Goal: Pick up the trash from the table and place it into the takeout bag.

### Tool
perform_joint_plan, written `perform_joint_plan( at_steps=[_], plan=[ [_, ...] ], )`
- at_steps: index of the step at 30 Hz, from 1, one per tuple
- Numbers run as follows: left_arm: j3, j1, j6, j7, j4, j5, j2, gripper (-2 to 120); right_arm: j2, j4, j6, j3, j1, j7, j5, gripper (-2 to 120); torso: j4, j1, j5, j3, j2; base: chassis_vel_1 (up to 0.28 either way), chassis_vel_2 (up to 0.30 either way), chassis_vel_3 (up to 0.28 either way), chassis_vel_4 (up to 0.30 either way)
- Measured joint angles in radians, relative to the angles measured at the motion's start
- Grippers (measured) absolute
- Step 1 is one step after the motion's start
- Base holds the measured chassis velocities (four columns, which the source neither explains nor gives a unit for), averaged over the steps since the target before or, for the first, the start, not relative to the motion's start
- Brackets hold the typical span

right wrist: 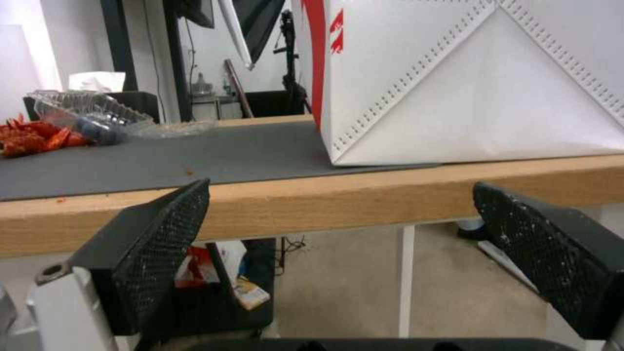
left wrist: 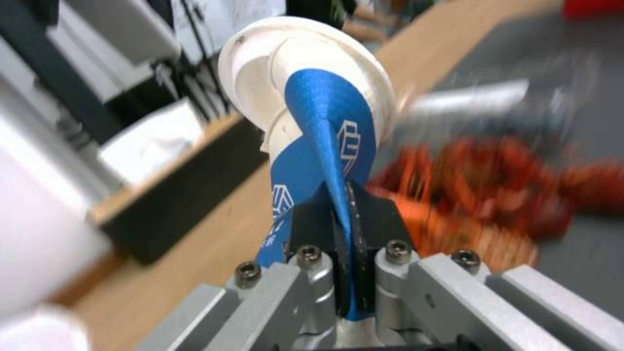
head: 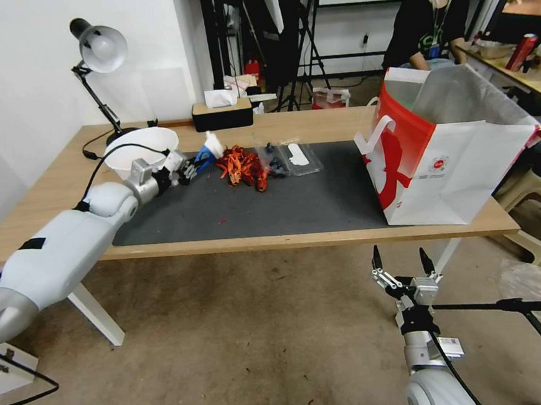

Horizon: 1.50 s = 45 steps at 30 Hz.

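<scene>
A crushed blue cup (head: 206,155) is being held by the left pincer (head: 188,169), whose jaws are being kept pinched tight on a fold of the cup's flattened blue wall; in the left wrist view the cup (left wrist: 323,122) is seen sticking out straight ahead of the left pincer (left wrist: 344,219), its white lid at the far end. The cup is being carried just above the left end of the grey mat (head: 282,195) on the table (head: 45,201), so the step in hand is judged to be the pick-up of one piece of trash, with its delivery not yet done. Just beyond the held cup, a heap of red shells (head: 242,166) and a clear plastic tray (head: 289,157) are lying on the mat. The bag (head: 448,157) is standing open on the table, well apart from the left pincer, across the mat toward the robot's right. The next move is judged to call for the cup being carried across over the shells and tray, raised above the bag's rim, and let go over the opening. The right pincer (head: 401,264) is being held idle below the table edge, jaws wide and empty, with the bag's white side (right wrist: 468,83) just ahead of it.
</scene>
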<state>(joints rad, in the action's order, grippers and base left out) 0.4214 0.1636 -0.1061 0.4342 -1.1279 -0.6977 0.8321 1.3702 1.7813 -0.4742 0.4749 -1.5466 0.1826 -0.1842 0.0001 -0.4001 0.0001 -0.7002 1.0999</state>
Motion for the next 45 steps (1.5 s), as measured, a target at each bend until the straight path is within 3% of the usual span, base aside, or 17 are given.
perform_joint_plan(
  at_steps=[13, 19, 25, 28, 29, 32, 33, 45],
  plan=[
    [0.073, -0.108, 0.017, -0.003, -0.199, -0.113, 0.035, 0, 0.003, -0.003, -0.003, 0.001, -0.001, 0.0, 0.003, 100, -0.0001, 0.0, 0.0001, 0.0, 0.0, 0.0, 0.0, 0.0, 0.0],
    [0.129, -0.183, 0.027, -0.011, -0.219, -0.162, 0.083, 0, 0.006, -0.004, -0.005, 0.002, -0.002, 0.0, 0.004, 100, -0.0002, 0.0, 0.0001, 0.0, 0.0, 0.0, 0.0, 0.0, 0.0],
    [0.222, -0.31, 0.041, -0.034, -0.22, -0.231, 0.188, 0, 0.009, -0.01, -0.009, 0.003, -0.002, 0.001, 0.005, 100, -0.0003, 0.0, 0.0004, 0.0, 0.0, 0.0, 0.0, 0.0, 0.0],
    [0.275, -0.373, 0.047, -0.045, -0.204, -0.254, 0.273, 0, 0.01, -0.01, -0.01, 0.004, -0.002, 0.001, 0.006, 100, -0.0002, 0.0, 0.0003, 0.0, 0.0, 0.0, 0.0, 0.0, 0.0],
    [0.275, -0.373, 0.047, -0.045, -0.204, -0.254, 0.273, 0, 0.01, -0.01, -0.01, 0.004, -0.002, 0.001, 0.006, 100, -0.0002, 0.0, 0.0003, 0.0, 0.0, 0.0, 0.0, 0.0, 0.0],
    [0.325, -0.43, 0.047, -0.048, -0.163, -0.267, 0.372, 0, 0.01, -0.01, -0.012, 0.006, -0.004, 0.001, 0.006, 100, -0.0001, 0.0, 0.0002, 0.0, 0.0, 0.0, 0.0, 0.0, 0.0],
    [0.325, -0.43, 0.047, -0.048, -0.163, -0.267, 0.372, 0, 0.01, -0.01, -0.012, 0.006, -0.004, 0.001, 0.006, 100, -0.0001, 0.0, 0.0002, 0.0, 0.0, 0.0, 0.0, 0.0, 0.0],
    [0.383, -0.509, 0.028, -0.04, 0.045, -0.263, 0.634, 0, 0.016, -0.012, -0.022, 0.015, -0.01, 0.002, 0.005, 100, -0.0004, 0.0, 0.0004, 0.0, 0.0, 0.0, 0.0, 0.0, 0.0]
  ],
)
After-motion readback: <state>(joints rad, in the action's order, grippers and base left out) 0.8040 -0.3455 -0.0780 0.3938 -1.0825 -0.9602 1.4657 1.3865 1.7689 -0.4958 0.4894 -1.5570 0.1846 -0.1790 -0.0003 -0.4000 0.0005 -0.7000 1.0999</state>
